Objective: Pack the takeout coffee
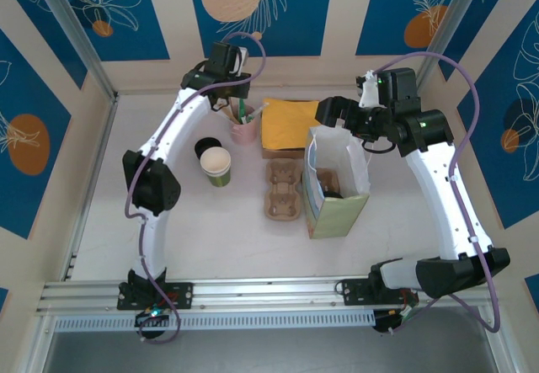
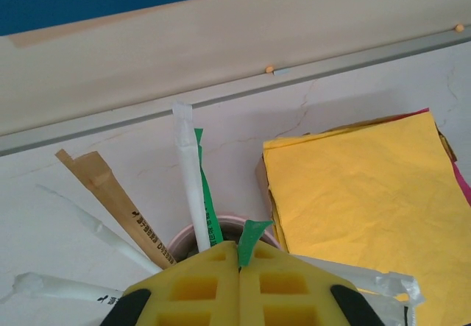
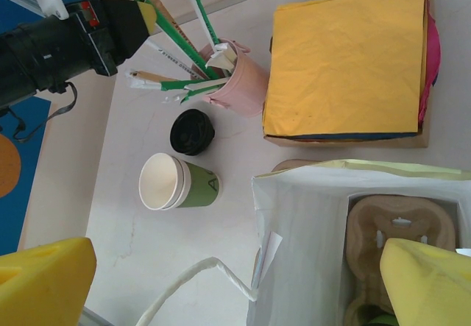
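Note:
A black round lid point(image 1: 331, 191), apparently the takeout coffee, sits deep in the open green paper bag point(image 1: 347, 211), in a cardboard cup carrier point(image 3: 390, 230). My right gripper point(image 1: 330, 114) hangs open over the bag's back rim, its yellow fingers point(image 3: 44, 278) wide apart and nothing between them. My left gripper point(image 2: 239, 246) hovers at the pink cup of straws point(image 2: 221, 227) at the back of the table. It is shut on a green-wrapped straw point(image 2: 255, 233) that sticks up between the pads.
A stack of lidless green cups point(image 1: 216, 165) and a black lid point(image 1: 205, 147) stand left of centre. A second cardboard carrier point(image 1: 284, 189) lies beside the bag. Yellow napkins point(image 1: 290, 124) sit in a box behind it. The bag's paper handle point(image 3: 199, 278) trails onto the table.

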Controlling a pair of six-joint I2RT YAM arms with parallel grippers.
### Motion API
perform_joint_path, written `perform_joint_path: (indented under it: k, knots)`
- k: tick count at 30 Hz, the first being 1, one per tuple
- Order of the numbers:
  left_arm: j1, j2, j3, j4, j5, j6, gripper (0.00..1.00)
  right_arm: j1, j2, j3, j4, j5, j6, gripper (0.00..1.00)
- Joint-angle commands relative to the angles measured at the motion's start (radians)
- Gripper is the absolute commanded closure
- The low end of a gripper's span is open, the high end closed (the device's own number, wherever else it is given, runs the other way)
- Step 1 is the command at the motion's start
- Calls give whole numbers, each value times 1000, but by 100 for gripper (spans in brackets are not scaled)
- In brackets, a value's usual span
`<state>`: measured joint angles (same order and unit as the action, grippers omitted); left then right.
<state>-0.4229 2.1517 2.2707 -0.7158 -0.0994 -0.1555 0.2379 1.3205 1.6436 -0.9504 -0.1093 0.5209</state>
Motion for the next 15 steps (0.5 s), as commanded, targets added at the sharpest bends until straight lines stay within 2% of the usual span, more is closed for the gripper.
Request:
perform_joint_path:
  k: [1, 15]
  knots:
    - [11, -51, 27, 21, -8, -14, 100, -1, -1, 25, 2, -23, -12, 1]
    - [8, -73, 71, 13, 6, -29, 100, -7, -7, 19, 2, -28, -13, 1]
